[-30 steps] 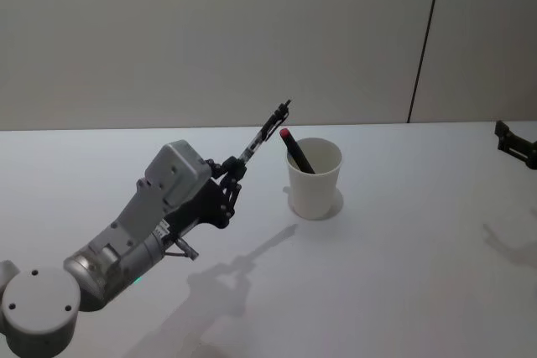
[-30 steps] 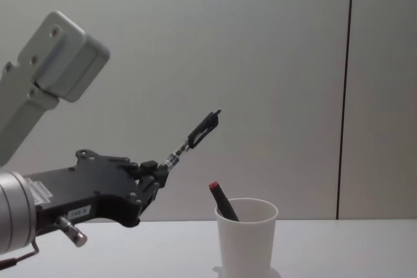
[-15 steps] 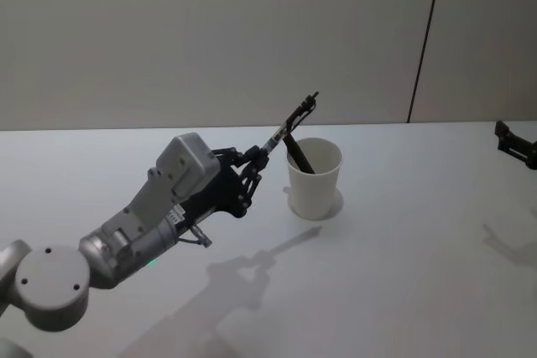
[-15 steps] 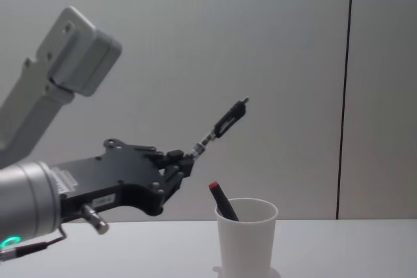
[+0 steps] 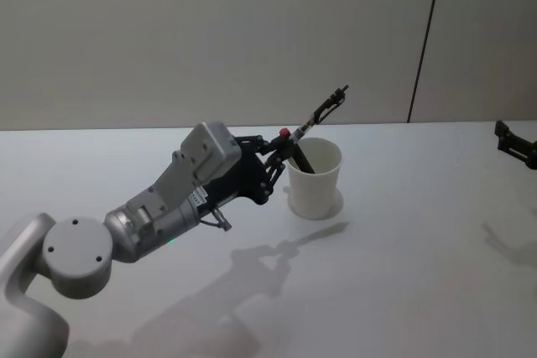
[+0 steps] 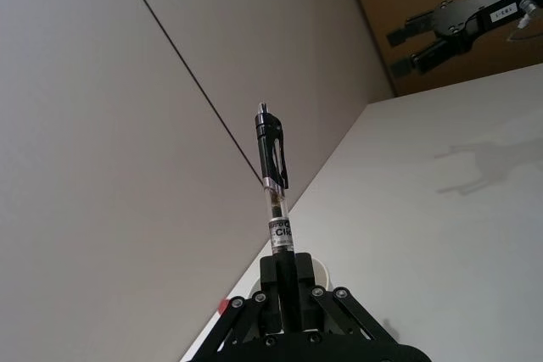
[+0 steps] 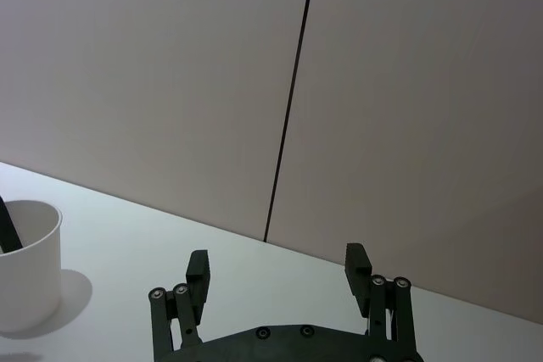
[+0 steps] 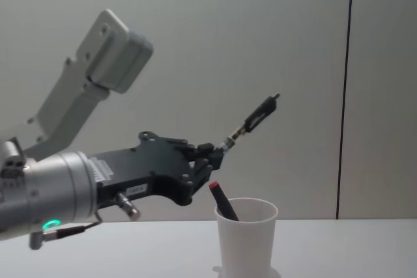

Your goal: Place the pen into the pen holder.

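**Left gripper holds pen in the air above cup; right arm idle**

- Left fingers (image 6: 299, 275) are clamped on the lower end of the pen (image 6: 274, 184). The grip sits on the black section below the clear labelled one; the black clip section and the end button stick out beyond the tips.
- Left gripper (image 5: 281, 150): head view puts it just left of the pen holder (image 5: 315, 186), at about rim height. In the chest view the gripper (image 8: 218, 150) is higher than the rim and left of the cup (image 8: 244, 245).
- Pen (image 5: 317, 115) is tilted, not upright. It slants up from the fingertips toward the robot's right. In the chest view its free end (image 8: 253, 118) rises across the space over the cup mouth. No part of it is inside the cup or touching it.
- Pen holder stands upright on the white table (image 5: 403, 274). It already contains a red-capped pen (image 8: 221, 200), leaning on the left side of the rim with the red end up, just beneath the left fingertips.
- Left arm reaches in from the lower left, wrist housing raised.
- Right gripper (image 7: 277, 269): fingers (image 7: 198, 264) spread apart, holding nothing. It sits at the far right edge of the table (image 5: 516, 144), well apart from the cup.
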